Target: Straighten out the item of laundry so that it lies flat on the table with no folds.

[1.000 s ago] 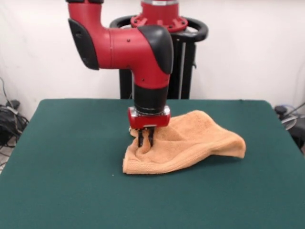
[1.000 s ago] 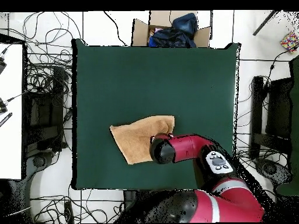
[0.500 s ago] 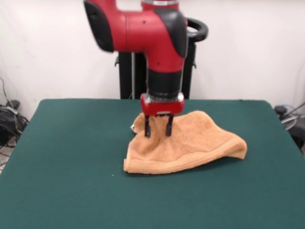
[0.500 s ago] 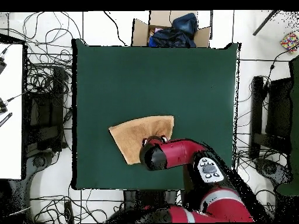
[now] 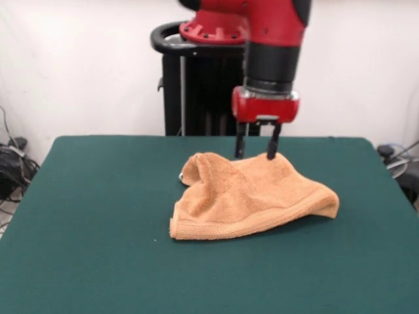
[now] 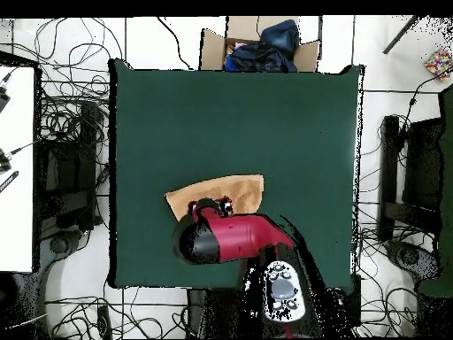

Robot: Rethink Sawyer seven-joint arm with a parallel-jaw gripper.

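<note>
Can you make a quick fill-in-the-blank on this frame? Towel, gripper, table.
1. The towel lies ____, not flat.
2. The gripper is ____, holding nothing.
3. The gripper hangs ____ the towel.
4. The table top is dark ____.

Missing words: rumpled; open; above; green

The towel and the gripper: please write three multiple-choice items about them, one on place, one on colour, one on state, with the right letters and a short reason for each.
1. Where is the gripper?
A. Above the towel's far edge
B. Beside the table
C. Pressed on bare felt

2. What colour is the towel?
A. White
B. Orange-tan
C. Blue

3. How does the towel lie?
A. Flat, no folds
B. Rolled into a tube
C. Bunched, with raised folds

Answers: 1 A, the open gripper hangs over the towel's far edge in the front view. 2 B, it shows orange-tan on the green table. 3 C, a ridge rises at its left in the front view.
</note>
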